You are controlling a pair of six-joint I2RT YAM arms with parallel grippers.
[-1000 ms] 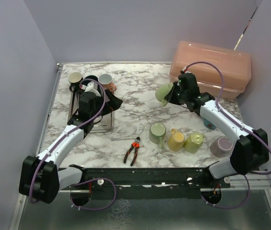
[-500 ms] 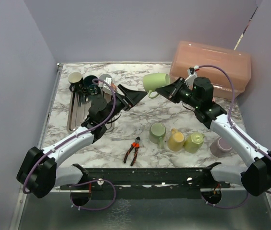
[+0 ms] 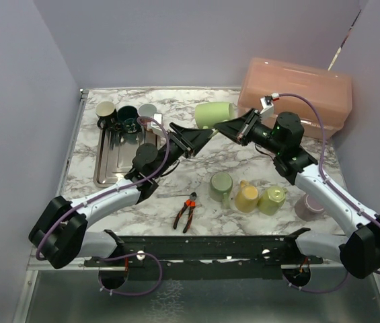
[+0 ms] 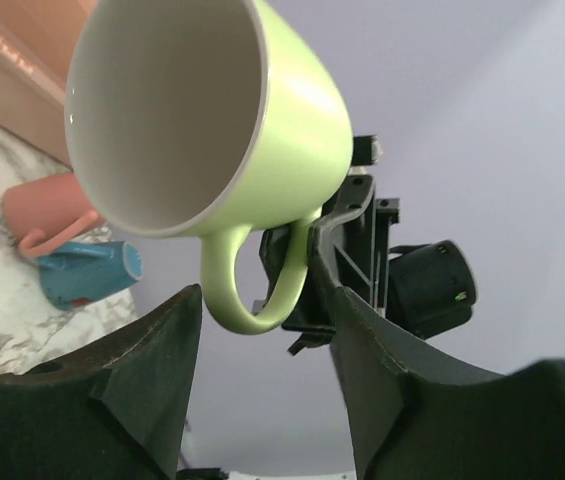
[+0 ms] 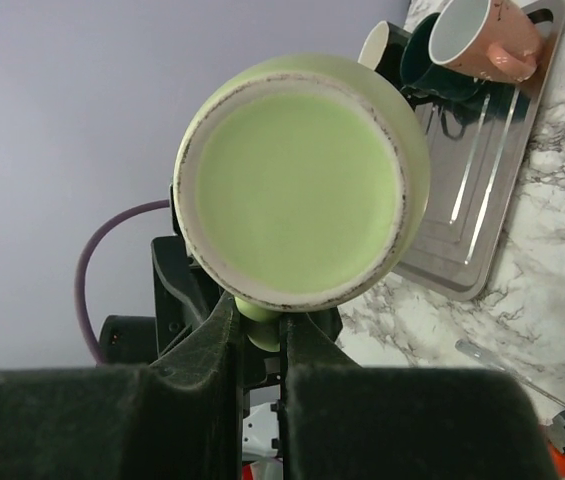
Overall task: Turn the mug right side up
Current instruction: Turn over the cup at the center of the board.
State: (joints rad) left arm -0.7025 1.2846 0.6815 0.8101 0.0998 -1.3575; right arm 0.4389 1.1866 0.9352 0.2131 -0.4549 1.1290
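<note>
1. Hanging in the air just left of the pink box (image 3: 297, 94), the light green mug (image 3: 215, 113) lies on its side; its mouth faces away from the box and its base faces toward it.
2. The right gripper (image 3: 235, 128) reaches out from the box's side and is clenched on the mug's handle; in the right wrist view the handle shows green between the close-set fingers (image 5: 192, 400), under the mug's unglazed base.
3. The left gripper (image 3: 203, 136) sits just below the mug, on the side away from the box; its fingers (image 4: 152, 380) stand apart on either side of the handle loop with gaps showing, so it grasps nothing.
4. A metal tray (image 3: 109, 165) lies well to the left of the box; three mugs (image 3: 128, 114) stand at its far end, mouths up.
5. Nearer the arm bases than the box, four mugs (image 3: 247, 196) sit in a row on the marble table (image 3: 196, 168); red-handled pliers (image 3: 186, 212) lie further left of them.
</note>
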